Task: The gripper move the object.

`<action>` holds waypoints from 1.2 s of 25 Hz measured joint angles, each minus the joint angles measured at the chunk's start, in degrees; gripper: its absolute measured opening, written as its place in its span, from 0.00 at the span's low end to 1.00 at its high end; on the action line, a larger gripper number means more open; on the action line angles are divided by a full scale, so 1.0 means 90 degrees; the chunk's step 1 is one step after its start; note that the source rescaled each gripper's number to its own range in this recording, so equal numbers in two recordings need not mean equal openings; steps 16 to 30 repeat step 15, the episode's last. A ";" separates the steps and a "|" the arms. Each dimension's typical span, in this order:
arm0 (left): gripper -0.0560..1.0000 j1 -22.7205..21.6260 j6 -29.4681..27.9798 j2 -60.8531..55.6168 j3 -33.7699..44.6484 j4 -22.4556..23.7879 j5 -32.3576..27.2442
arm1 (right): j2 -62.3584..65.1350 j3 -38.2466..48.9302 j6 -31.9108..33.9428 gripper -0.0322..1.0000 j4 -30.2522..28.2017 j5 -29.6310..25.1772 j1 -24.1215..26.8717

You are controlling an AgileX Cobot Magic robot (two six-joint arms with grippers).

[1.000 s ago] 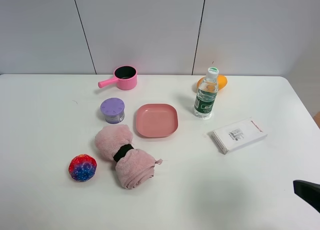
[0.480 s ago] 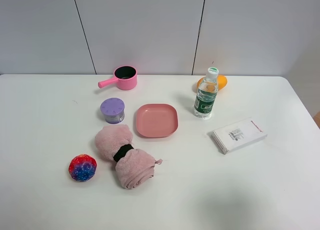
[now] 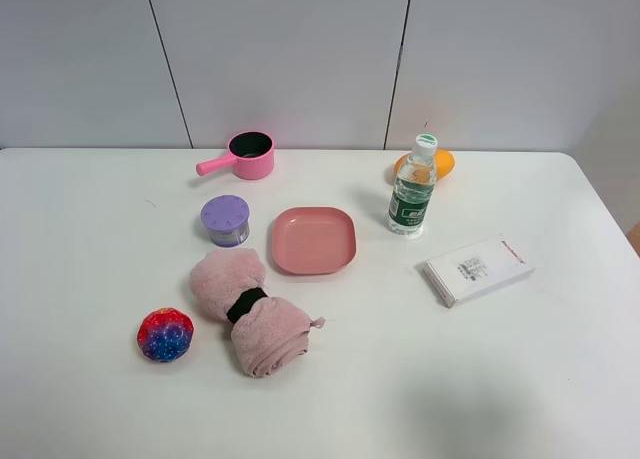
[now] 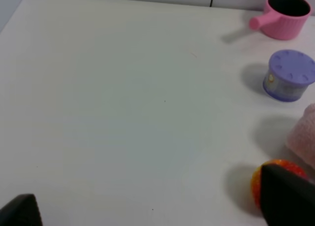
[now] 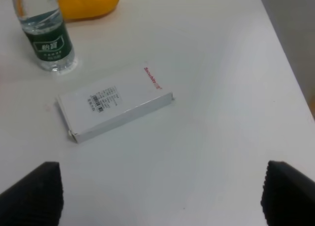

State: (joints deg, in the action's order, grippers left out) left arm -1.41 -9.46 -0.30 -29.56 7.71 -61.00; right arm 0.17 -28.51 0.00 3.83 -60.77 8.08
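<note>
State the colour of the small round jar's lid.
Lavender purple lid, clearest in the left wrist view.

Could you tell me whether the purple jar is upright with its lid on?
Yes: the purple jar stands upright on the table, its knobbed lid seated flat on top.

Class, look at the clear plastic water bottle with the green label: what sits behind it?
An orange rounded fruit sits behind the clear water bottle. The bottle covers part of it, so its full shape is hidden.

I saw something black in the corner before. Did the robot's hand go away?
Yes. It slid off the overhead view's lower right, away from the white box, which stayed put.
</note>
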 joint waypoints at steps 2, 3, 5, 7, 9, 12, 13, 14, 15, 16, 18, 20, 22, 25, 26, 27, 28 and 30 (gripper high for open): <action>1.00 0.0000 0.0000 0.0000 0.0000 0.0000 0.0000 | 0.0000 0.0000 0.0000 0.50 0.0000 0.0000 0.0150; 1.00 0.0000 0.0000 0.0000 0.0000 0.0002 0.0000 | 0.0000 0.0000 0.0000 0.50 0.0000 0.0000 0.0177; 1.00 0.0000 0.0000 0.0000 0.0000 0.0015 0.0000 | 0.0000 0.0000 0.0000 0.50 0.0000 0.0000 0.0180; 1.00 0.0000 0.0000 0.0000 0.0000 0.0015 0.0000 | 0.0000 0.0000 0.0000 0.50 0.0000 0.0000 0.0180; 1.00 0.0000 -0.0007 0.0000 0.0000 0.0016 0.0000 | 0.0000 0.0000 0.0000 0.50 0.0000 0.0000 0.0180; 1.00 0.0000 -0.0007 0.0000 0.0000 0.0016 -0.0005 | 0.0000 0.0000 0.0000 0.50 0.0000 0.0000 0.0180; 1.00 0.0000 -0.0007 0.0000 0.0000 0.0016 -0.0005 | 0.0000 0.0000 0.0000 0.50 0.0000 0.0000 0.0180; 1.00 0.0000 -0.0007 0.0000 0.0000 0.0016 -0.0005 | 0.0000 0.0000 0.0000 0.50 0.0000 0.0000 0.0180; 1.00 0.0000 -0.0007 0.0000 0.0000 0.0016 -0.0005 | 0.0000 0.0000 0.0000 0.50 0.0000 0.0000 0.0180; 1.00 0.0000 -0.0007 0.0000 0.0000 0.0016 -0.0005 | 0.0000 0.0000 0.0000 0.50 0.0000 0.0000 0.0180; 1.00 0.0000 -0.0007 0.0000 0.0000 0.0016 -0.0005 | 0.0000 0.0000 0.0000 0.50 0.0000 0.0000 0.0180; 1.00 0.0000 -0.0007 0.0000 0.0000 0.0016 -0.0005 | 0.0000 0.0000 0.0000 0.50 0.0000 0.0000 0.0180; 1.00 0.0000 -0.0007 0.0000 0.0000 0.0016 -0.0005 | 0.0000 0.0000 0.0000 0.50 0.0000 0.0000 0.0180; 1.00 0.0000 -0.0007 0.0000 0.0000 0.0016 -0.0005 | 0.0000 0.0000 0.0000 0.50 0.0000 0.0000 0.0180; 1.00 0.0000 -0.0007 0.0000 0.0000 0.0016 -0.0005 | 0.0000 0.0000 0.0000 0.50 0.0000 0.0000 0.0180; 1.00 0.0000 -0.0007 0.0000 0.0000 0.0016 -0.0005 | 0.0000 0.0000 0.0000 0.50 0.0000 0.0000 0.0180; 1.00 0.0000 -0.0007 0.0000 0.0000 0.0016 -0.0005 | 0.0000 0.0000 0.0000 0.50 0.0000 0.0000 0.0180; 1.00 0.0000 -0.0007 0.0000 0.0000 0.0016 -0.0005 | 0.0000 0.0000 0.0000 0.50 0.0000 0.0000 0.0180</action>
